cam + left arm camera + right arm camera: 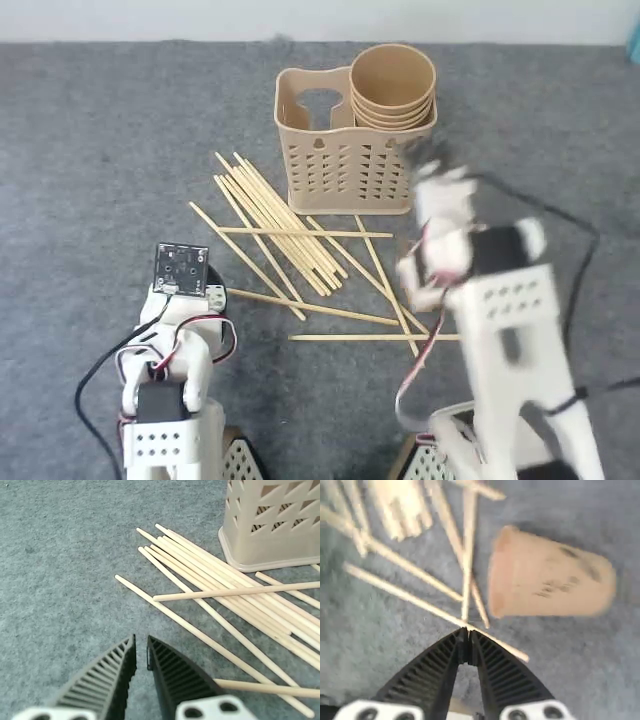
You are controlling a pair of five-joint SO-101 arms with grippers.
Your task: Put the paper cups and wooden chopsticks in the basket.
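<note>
A beige slotted basket stands at the back of the table, with a stack of paper cups in its right compartment. Several wooden chopsticks lie scattered on the grey mat in front of it. My right arm hangs over the right end of the scatter. Its gripper is shut, tips just above crossing chopsticks. A paper cup lies on its side just beyond the tips. My left gripper sits low and shut, near the chopsticks, with nothing between its fingers.
The grey mat is bare to the left of the chopsticks. The basket's left compartment holds nothing. A corner of the basket stands beyond the chopstick pile in the left wrist view. Black cables trail from the right arm.
</note>
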